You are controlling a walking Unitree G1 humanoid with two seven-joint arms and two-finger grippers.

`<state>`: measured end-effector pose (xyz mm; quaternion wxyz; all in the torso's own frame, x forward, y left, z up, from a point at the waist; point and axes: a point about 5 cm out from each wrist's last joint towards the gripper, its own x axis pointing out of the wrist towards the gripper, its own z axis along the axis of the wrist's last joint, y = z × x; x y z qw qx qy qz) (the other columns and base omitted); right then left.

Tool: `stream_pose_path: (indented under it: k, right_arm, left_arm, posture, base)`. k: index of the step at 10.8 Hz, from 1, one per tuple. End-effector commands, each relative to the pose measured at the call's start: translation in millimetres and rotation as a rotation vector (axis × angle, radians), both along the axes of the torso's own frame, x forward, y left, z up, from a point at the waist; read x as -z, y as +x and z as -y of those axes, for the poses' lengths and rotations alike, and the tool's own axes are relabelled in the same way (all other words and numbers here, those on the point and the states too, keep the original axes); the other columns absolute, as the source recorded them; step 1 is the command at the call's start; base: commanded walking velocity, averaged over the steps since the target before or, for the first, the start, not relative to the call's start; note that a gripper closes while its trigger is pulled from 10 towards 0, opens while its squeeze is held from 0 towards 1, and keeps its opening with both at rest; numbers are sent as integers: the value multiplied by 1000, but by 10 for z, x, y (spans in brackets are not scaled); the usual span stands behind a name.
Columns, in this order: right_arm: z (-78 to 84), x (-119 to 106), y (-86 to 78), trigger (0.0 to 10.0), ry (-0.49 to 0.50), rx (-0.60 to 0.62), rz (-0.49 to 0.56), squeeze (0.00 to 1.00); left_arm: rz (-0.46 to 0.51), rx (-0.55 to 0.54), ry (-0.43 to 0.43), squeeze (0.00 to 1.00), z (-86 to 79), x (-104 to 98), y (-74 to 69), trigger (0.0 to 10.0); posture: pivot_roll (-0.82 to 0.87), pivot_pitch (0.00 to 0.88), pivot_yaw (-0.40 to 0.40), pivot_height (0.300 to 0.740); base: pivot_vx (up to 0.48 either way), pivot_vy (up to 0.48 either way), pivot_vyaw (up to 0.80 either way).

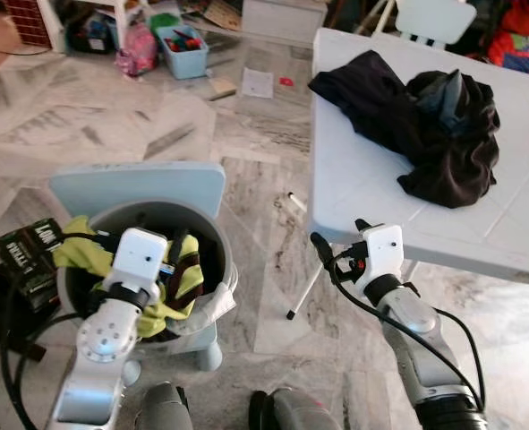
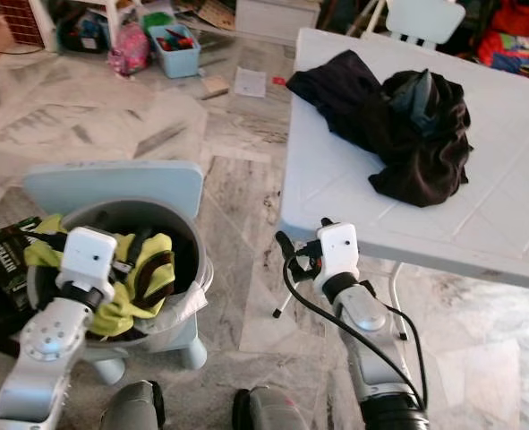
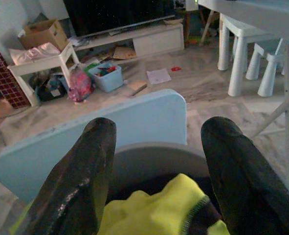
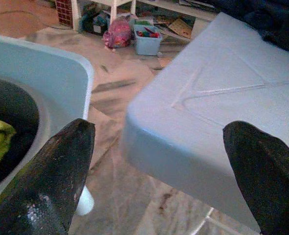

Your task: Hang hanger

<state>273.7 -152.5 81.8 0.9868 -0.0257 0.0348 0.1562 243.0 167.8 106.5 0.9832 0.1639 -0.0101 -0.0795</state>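
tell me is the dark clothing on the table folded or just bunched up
Bunched up. The dark clothing lies in a crumpled heap on the white table, with uneven folds and loose edges.

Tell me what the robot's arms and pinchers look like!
Both arms are shiny silver metal with round joints. Each wrist has a white boxy block with a tiny dark dot on it. Black cables loop along the arms. The left gripper and right gripper each have two long, black, rounded fingers.

I see glossy veined marble floor (image 1: 246, 179) | smooth matt plastic table (image 1: 362, 179) | soft dark cloth heap (image 1: 425, 125) | yellow-green fabric (image 1: 170, 287) in smooth grey plastic tub (image 1: 148, 215) | silver metal arms
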Motion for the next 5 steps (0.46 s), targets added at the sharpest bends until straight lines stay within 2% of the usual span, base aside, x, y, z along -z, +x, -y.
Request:
stream_pose_path:
  k: [1,5]
  right_arm:
    - [71,-7,-11,10000,0,35,-2,0]
    - [292,-84,47,10000,81,237,16,0]
  left_arm:
    - [-5,26,-10,0,52,16,-20,10000]
    - [-8,32,-7,0,41,16,-27,10000]
  posture:
    - [13,94,-115,740]
    - [17,99,-113,740]
  base:
    - [0,0,0]
    - [0,0,0]
